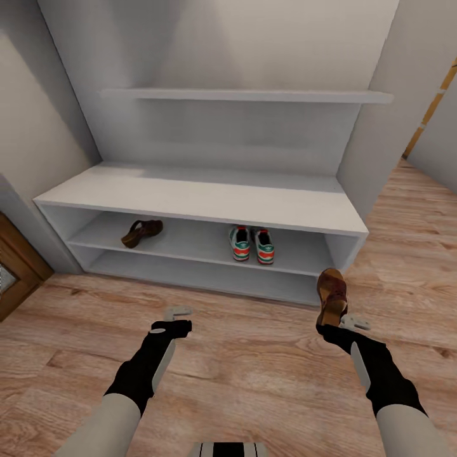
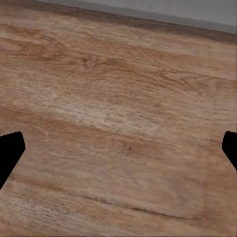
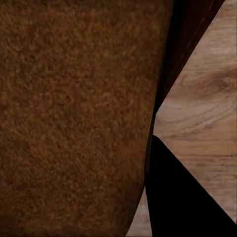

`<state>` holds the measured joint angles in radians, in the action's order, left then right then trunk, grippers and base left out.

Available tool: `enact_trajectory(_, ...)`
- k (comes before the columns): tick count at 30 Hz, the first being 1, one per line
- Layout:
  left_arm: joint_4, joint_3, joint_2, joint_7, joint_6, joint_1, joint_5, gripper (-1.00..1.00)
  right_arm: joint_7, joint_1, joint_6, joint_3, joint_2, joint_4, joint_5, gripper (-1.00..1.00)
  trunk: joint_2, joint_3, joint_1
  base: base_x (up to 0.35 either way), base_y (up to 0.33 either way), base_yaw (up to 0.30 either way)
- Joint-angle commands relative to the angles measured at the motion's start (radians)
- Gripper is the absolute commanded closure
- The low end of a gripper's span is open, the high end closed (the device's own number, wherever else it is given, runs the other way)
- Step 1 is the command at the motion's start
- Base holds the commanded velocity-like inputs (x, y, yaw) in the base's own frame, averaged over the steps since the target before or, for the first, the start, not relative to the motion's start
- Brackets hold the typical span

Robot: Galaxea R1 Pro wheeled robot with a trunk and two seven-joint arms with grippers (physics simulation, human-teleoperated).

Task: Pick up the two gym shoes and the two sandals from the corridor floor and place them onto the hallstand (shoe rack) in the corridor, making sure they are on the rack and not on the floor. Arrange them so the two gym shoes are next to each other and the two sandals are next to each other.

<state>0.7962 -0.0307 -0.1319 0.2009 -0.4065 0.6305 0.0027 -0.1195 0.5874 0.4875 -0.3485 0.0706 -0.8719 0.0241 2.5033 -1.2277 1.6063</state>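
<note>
Right hand (image 1: 339,322) is clamped on the second sandal (image 1: 332,296), toe up, near the rack's (image 1: 197,202) right end above the floor (image 1: 254,368). Left hand (image 1: 179,318) hangs apart, holding nothing. My worry: the grip looks to be at the heel only, so a swing left could twist it loose. On the upper shelf, the first sandal (image 1: 141,232) lies far left; both sneakers (image 1: 252,244) sit together, right of middle.
</note>
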Motion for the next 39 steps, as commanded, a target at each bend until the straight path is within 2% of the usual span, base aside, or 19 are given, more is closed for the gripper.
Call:
enact_trajectory(1, 0.0, 0.0, 0.0, 0.0, 0.0, 0.0, 0.0, -1.0, 0.001, 0.0, 0.0, 0.0, 0.0, 0.001, -0.004, 1.0, 0.0, 0.0, 0.0, 0.148, 0.325, 0.0)
enact_trajectory(10, 0.0, -0.001, 0.0, 0.001, 0.0, -0.001, -0.006, -1.0, 0.001, 0.0, 0.0, 0.0, 0.0, 0.004, -0.004, 1.0, 0.0, 0.0, 0.0, 0.02, 0.345, 0.0)
enact_trajectory(20, 0.0, -0.002, 0.0, 0.001, 0.0, -0.002, -0.006, -1.0, 0.001, 0.0, 0.0, 0.0, -0.002, 0.005, -0.004, 1.0, 0.0, 0.0, 0.0, -0.13, 0.342, 0.0)
enact_trajectory(28, 0.0, -0.001, 0.0, 0.0, 0.0, -0.009, -0.005, -1.0, 0.001, 0.0, 0.0, 0.0, -0.026, 0.005, -0.004, 1.0, 0.0, 0.0, 0.0, -0.075, 0.342, 0.0)
enact_trajectory(39, 0.0, -0.001, 0.0, 0.0, 0.0, -0.012, -0.002, -1.0, 0.001, 0.0, 0.0, 0.0, -0.03, 0.005, -0.004, 1.0, 0.0, 0.0, 0.0, -0.002, 0.35, 0.0)
